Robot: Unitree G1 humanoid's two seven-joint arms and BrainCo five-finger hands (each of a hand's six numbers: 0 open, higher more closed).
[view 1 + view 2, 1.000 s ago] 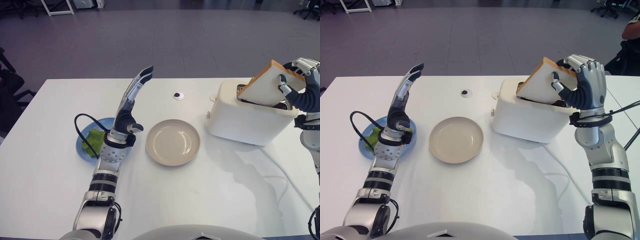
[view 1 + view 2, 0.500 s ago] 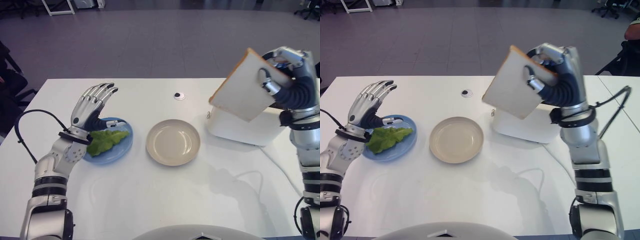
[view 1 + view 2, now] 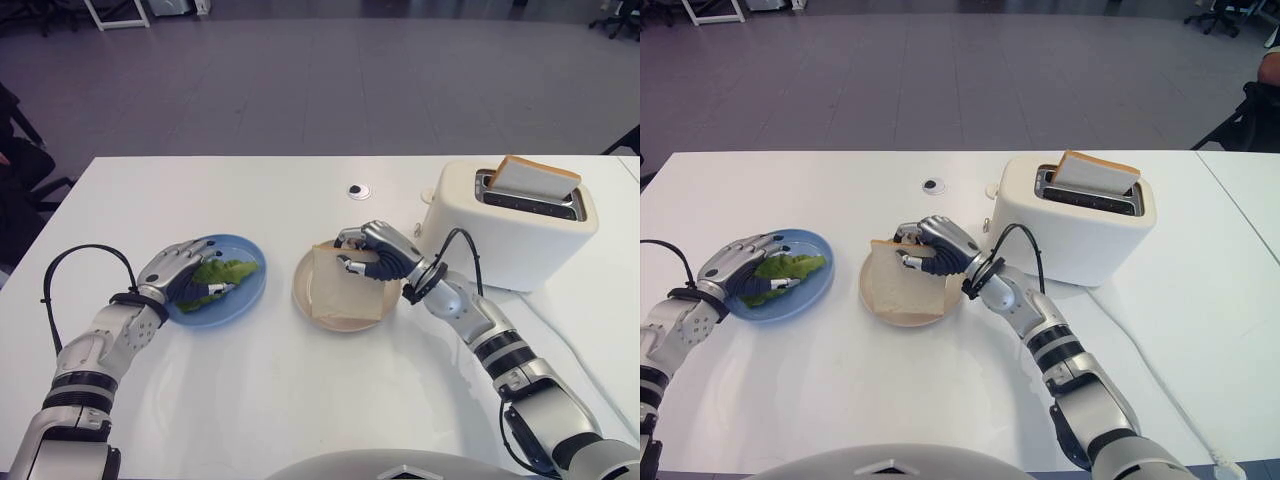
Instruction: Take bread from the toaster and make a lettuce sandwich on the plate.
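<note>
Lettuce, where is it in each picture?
Left eye view: the lettuce lies on the blue plate, left of centre, with the left hand at its left end.
Right eye view: the lettuce lies on the same plate, closer to the picture's left edge.
Shared landmark: the white toaster on the right. The right hand, holding the bread slice, is between it and the lettuce.
</note>
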